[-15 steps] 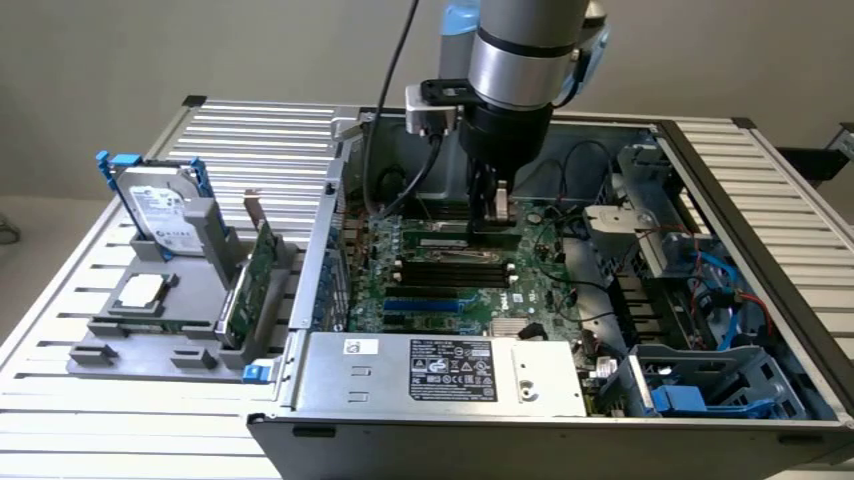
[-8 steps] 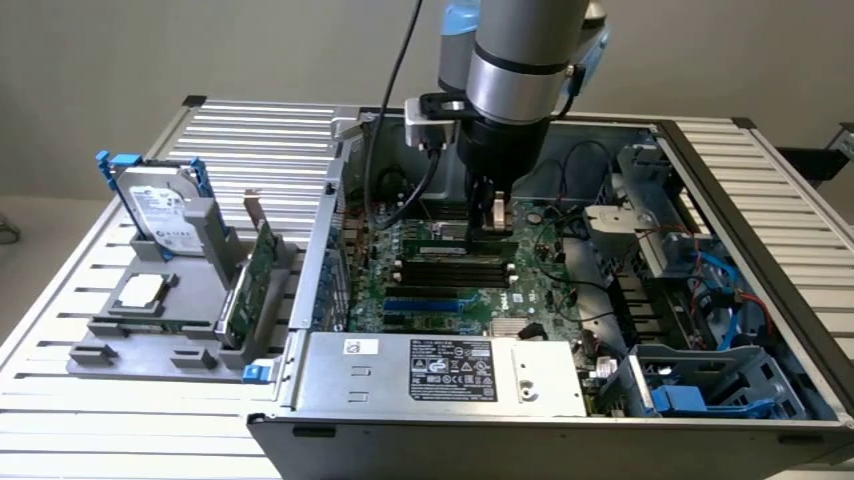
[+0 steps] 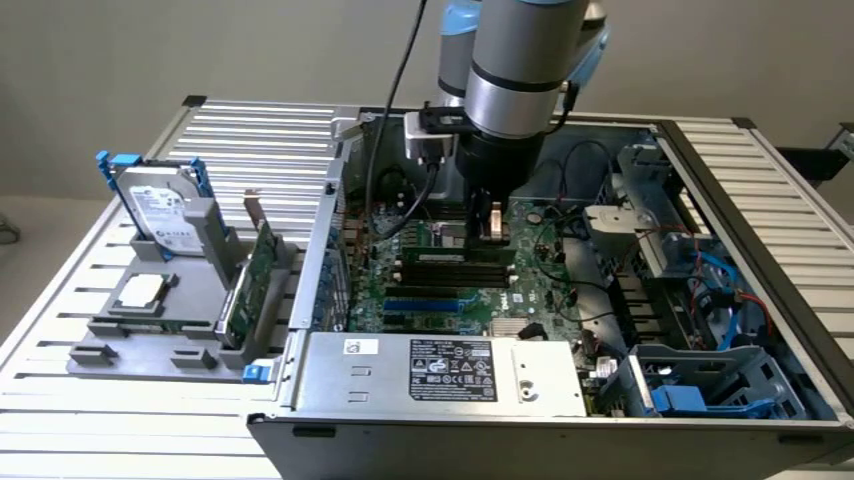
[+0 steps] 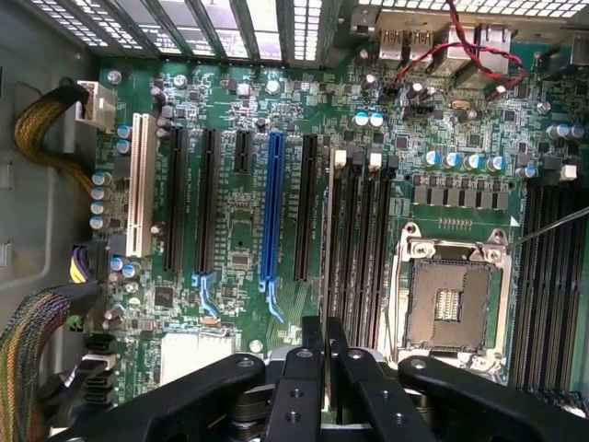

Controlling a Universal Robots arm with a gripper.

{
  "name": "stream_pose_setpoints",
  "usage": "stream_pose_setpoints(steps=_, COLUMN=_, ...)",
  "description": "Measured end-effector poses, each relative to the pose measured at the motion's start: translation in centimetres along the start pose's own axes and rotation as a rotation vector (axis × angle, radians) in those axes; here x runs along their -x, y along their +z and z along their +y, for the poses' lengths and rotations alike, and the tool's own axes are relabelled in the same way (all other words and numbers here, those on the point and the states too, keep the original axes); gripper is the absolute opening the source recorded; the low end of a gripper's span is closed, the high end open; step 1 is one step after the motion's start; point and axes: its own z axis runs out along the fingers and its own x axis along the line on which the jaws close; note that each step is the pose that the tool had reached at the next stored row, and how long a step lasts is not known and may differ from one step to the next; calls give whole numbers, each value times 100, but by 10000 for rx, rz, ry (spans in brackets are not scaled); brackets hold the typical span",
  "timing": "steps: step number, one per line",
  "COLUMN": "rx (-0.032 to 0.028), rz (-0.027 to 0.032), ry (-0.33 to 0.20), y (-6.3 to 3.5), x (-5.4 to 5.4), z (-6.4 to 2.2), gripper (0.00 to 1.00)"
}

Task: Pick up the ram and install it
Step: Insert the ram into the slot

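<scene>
In the exterior view an open PC case (image 3: 747, 200) sits on a slatted desk (image 3: 254, 130). A white label on the power supply (image 3: 454, 370) and another on the hard drive (image 3: 167, 215), which stands in a grey holder outside the case, carry print too small to read. The arm reaches down into the case, with the gripper (image 3: 495, 235) low over the motherboard (image 3: 534, 290). The ram (image 3: 454, 257) is held upright between the gripper tips, at the black slots; whether it is fully seated cannot be told. In the wrist view the board's white lettering is also unreadable. The gripper (image 4: 324, 331) has its fingers (image 4: 311, 345) drawn almost together, with the ram, seen edge-on, between them, over the end of the black slots (image 4: 363, 249) between the blue slot (image 4: 271, 212) and the CPU socket (image 4: 451, 299).
</scene>
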Motion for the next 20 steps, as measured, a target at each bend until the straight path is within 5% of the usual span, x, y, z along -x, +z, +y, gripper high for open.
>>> stream_pose_setpoints(steps=20, rx=2, rz=-7, ry=165, y=302, x=96, z=-19, gripper=13)
